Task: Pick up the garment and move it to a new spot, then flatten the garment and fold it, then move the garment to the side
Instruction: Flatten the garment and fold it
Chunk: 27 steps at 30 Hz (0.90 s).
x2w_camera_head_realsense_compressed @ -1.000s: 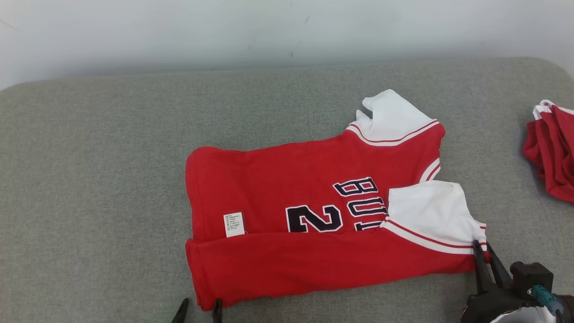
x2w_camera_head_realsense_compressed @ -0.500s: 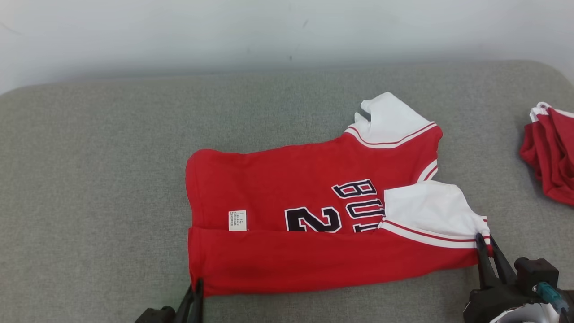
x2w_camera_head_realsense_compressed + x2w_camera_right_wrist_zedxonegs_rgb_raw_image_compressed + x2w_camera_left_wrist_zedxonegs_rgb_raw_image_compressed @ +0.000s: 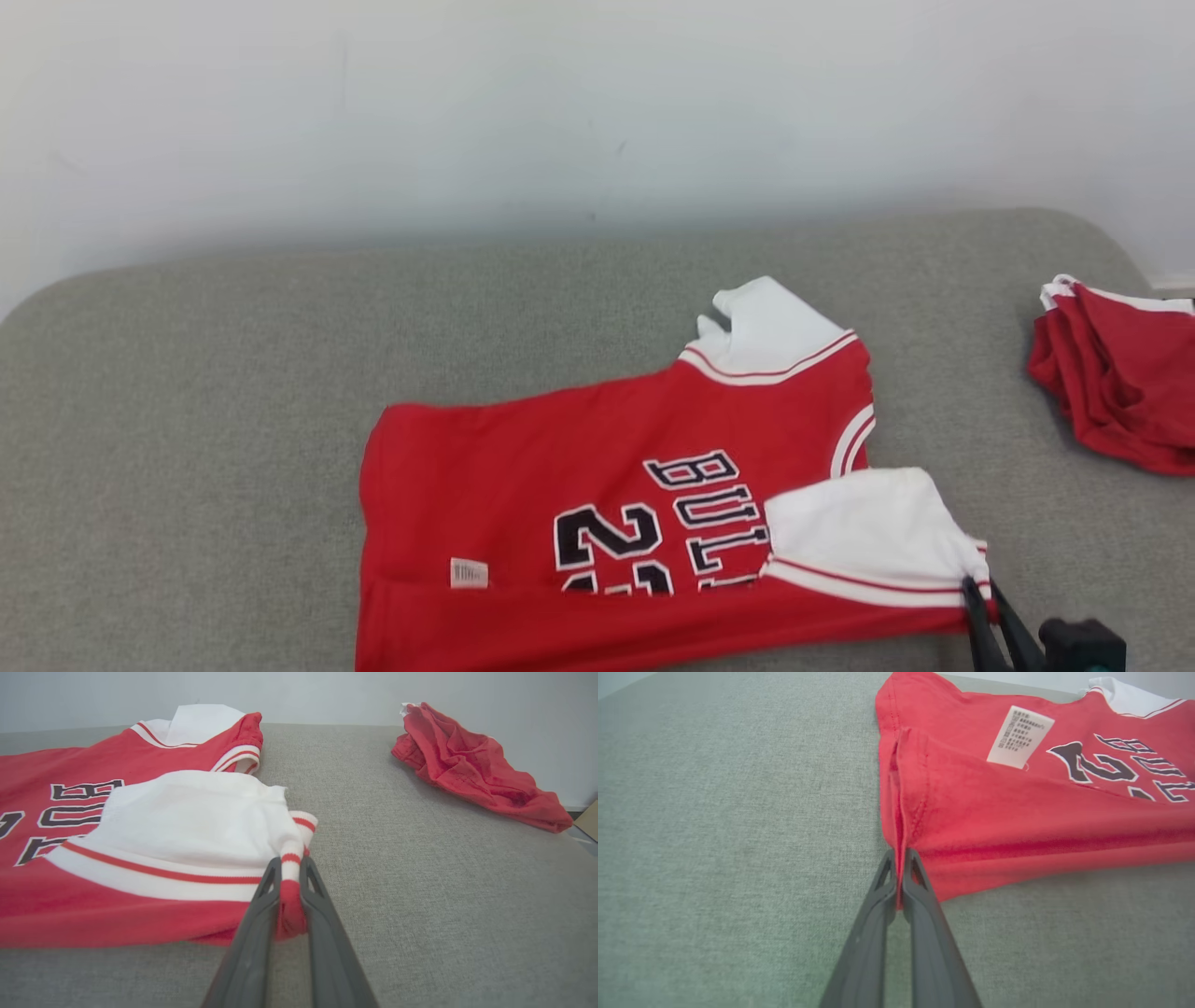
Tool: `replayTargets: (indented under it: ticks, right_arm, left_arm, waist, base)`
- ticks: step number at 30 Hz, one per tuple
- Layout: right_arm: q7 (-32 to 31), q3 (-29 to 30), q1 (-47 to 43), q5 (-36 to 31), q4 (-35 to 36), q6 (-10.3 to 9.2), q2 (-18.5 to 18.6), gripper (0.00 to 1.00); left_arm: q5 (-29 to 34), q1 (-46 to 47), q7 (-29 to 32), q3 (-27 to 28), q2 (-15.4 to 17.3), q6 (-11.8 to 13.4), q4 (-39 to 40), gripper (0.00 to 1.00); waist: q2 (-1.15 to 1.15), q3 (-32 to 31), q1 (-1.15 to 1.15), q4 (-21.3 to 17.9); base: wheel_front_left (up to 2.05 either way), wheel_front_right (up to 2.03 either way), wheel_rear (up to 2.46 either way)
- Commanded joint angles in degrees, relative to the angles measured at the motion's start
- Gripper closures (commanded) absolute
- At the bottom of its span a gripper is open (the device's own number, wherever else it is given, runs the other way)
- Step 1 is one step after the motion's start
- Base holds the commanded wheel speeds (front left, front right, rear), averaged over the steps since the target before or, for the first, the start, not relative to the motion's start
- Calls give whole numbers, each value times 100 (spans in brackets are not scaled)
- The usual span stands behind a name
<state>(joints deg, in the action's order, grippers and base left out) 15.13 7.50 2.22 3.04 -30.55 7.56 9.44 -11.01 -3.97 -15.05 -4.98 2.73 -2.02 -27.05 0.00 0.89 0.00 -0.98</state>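
Jersey (image 3: pixel 607 485) flat on grey cushion (image 3: pixel 187 420), centre-right before you. Long axis runs left–right: hem left, collar and white sleeves right, near edge folded over. Your left gripper (image 3: pixel 900 854) pinched on hem corner; your right gripper (image 3: pixel 289 861) clamped on sleeve-end corner. Far right: red heap (image 3: pixel 1120 373).

Jersey (image 3: pixel 607 485) on couch (image 3: pixel 187 420) ctr, 2nd garment (image 3: pixel 1120 383) well apart to R.
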Motion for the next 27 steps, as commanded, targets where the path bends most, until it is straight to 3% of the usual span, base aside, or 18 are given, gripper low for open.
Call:
replayTargets:
  ticks: [1,12,13,14,15,27]
  right_arm:
    - [-4,9,-143,45,-4,-17,2,100]
    - [-4,-63,-529,86,-110,-18,-6,98]
    - [-4,-53,-521,91,-122,-18,1,83]
    - [-4,-33,-485,89,-101,-18,9,14]
    - [-4,-46,-436,60,-87,-18,21,0]
    - [-4,-140,459,125,332,-17,149,0]
  left_arm:
    - [-7,-160,-17,82,32,36,-74,100]
    - [-51,-422,-17,225,34,73,-404,99]
    - [-26,-394,-17,212,34,82,-379,70]
    - [-15,-371,-17,207,34,83,-328,0]
    - [13,-338,-17,203,34,88,-269,0]
    - [341,615,-17,253,24,37,300,0]
  waist:
    - [0,-166,0,-83]
    - [0,-287,0,-145]
    - [0,-277,0,-139]
    - [0,-261,0,-128]
    - [0,-242,0,-116]
    - [0,308,0,77]
  base:
    - [0,0,0]
    - [0,0,0]
    - [0,0,0]
    - [0,0,0]
    - [0,0,0]
    - [0,0,0]
